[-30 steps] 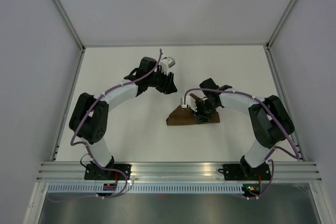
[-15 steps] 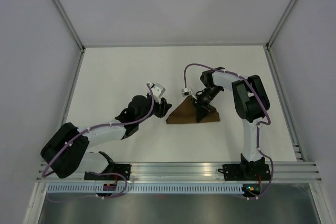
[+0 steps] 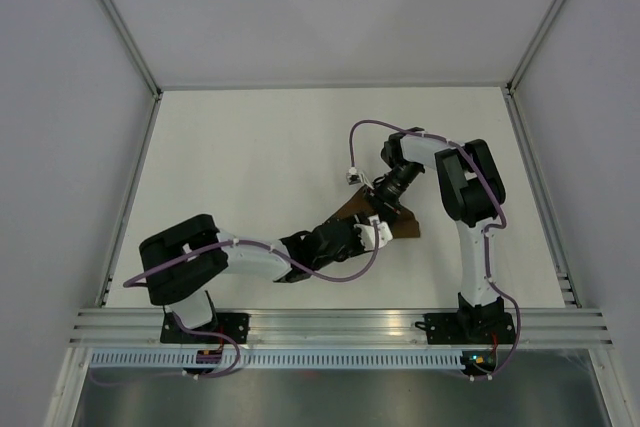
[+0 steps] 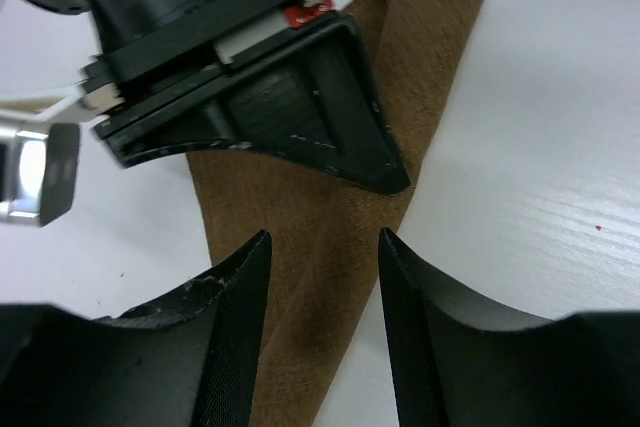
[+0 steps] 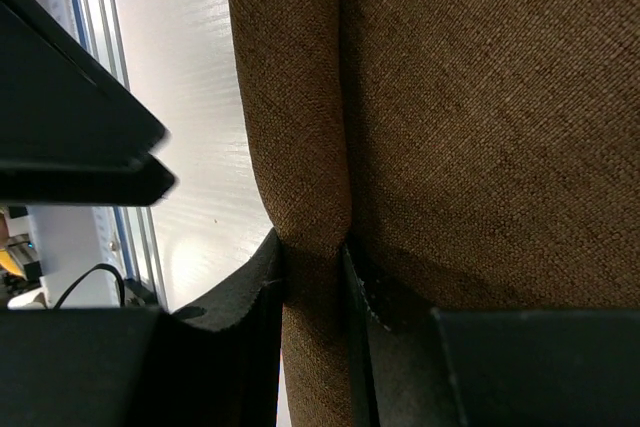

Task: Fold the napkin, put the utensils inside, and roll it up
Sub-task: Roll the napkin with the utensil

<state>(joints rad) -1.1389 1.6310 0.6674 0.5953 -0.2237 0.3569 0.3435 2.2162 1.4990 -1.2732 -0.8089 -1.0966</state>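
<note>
Left pincer (image 4: 323, 239) spread astride brown napkin (image 4: 430, 57); right pincer (image 4: 385, 169) tip on cloth.

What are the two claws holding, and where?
The right claw pinches a raised fold of the napkin. The left claw is open over it, holding nothing.

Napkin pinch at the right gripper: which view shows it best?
Right wrist: the napkin ridge sits clamped in the right gripper, close up. Left wrist sees the gripper from outside; top external shows it small, partly under arms.
</note>
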